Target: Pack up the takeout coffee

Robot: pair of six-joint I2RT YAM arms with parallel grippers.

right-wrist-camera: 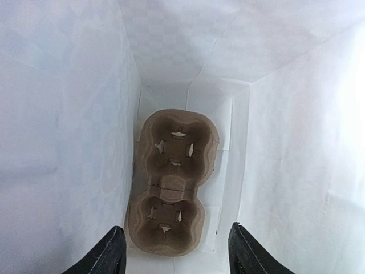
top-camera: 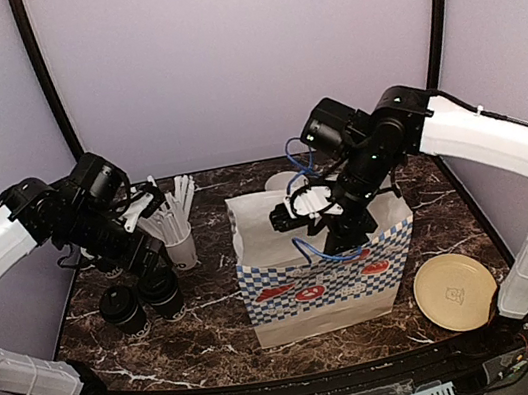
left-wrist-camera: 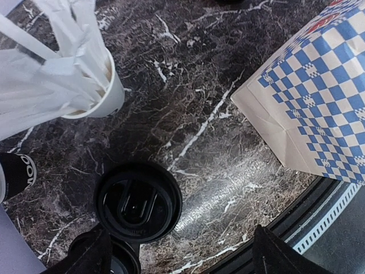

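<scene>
Two black lidded coffee cups (top-camera: 122,308) (top-camera: 161,292) stand at the table's left. In the left wrist view one lidded cup (left-wrist-camera: 137,202) sits left of centre between the fingers of my open left gripper (left-wrist-camera: 179,260); a second lid (left-wrist-camera: 122,260) shows under the left finger. My left gripper (top-camera: 161,276) hovers over the cups, empty. My right gripper (top-camera: 336,236) is open inside the blue-checked paper bag (top-camera: 324,284), above a brown two-cup carrier (right-wrist-camera: 171,182) lying on the bag floor. The carrier's holes are empty.
A white cup of wrapped white sticks (top-camera: 178,234) stands behind the coffee cups and also shows in the left wrist view (left-wrist-camera: 68,74). A tan round plate (top-camera: 454,291) lies at the right front. Another black cup (left-wrist-camera: 17,174) shows at the left edge.
</scene>
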